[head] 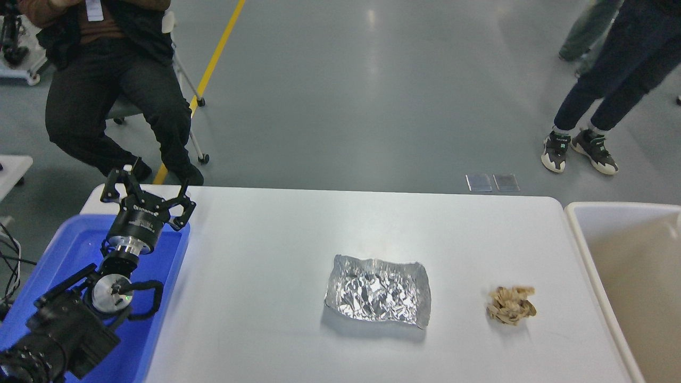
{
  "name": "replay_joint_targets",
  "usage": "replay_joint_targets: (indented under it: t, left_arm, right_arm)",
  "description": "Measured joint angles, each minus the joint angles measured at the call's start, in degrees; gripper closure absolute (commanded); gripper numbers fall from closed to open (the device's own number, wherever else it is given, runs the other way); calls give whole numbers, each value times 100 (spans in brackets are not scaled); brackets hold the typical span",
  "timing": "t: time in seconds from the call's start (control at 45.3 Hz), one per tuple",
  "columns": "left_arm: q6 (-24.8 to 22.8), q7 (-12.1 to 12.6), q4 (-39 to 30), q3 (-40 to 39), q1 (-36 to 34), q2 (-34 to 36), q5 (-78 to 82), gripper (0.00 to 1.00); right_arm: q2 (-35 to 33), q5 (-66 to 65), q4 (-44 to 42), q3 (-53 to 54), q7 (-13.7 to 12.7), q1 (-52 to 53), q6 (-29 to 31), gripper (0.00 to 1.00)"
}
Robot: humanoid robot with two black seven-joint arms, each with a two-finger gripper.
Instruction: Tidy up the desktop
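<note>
The white desktop [276, 234] fills the middle of the head view. A crumpled silver foil sheet [378, 290] lies near its centre. A crumpled tan paper wad [511, 305] lies to the right of the foil. My left gripper [148, 186] is open and empty, held over the far end of the blue bin [159, 298] at the table's left side, well away from the foil. My right arm and gripper are out of view.
A beige-white tub [622, 266] stands at the table's right edge. A seated person [106, 80] is beyond the far left corner, and a standing person's legs [596, 106] are beyond the far right. Grey floor with a yellow line lies behind.
</note>
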Motion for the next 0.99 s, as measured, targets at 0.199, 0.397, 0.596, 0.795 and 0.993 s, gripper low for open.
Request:
replay_joint_targets:
  t: [0.199,0.397,0.596,0.795,0.993]
  left_arm:
    - [0,0,1,0,0,1,-2,0]
    - [0,0,1,0,0,1,0,0]
    - [2,0,1,0,0,1,0,0]
    - [6,0,1,0,0,1,0,0]
    - [8,0,1,0,0,1,0,0]
  right_arm:
    - [1399,956,-1677,-578,-192,-80,125,100]
    - [2385,2228,-2611,-841,-1005,-134,331,100]
    - [3010,3768,-2981,-783,-2353,-146,392,100]
    - [3504,4895,-3238,-316,-3601,-117,189,100]
    - [3887,5344,-3415,264,-4302,-103,-131,100]
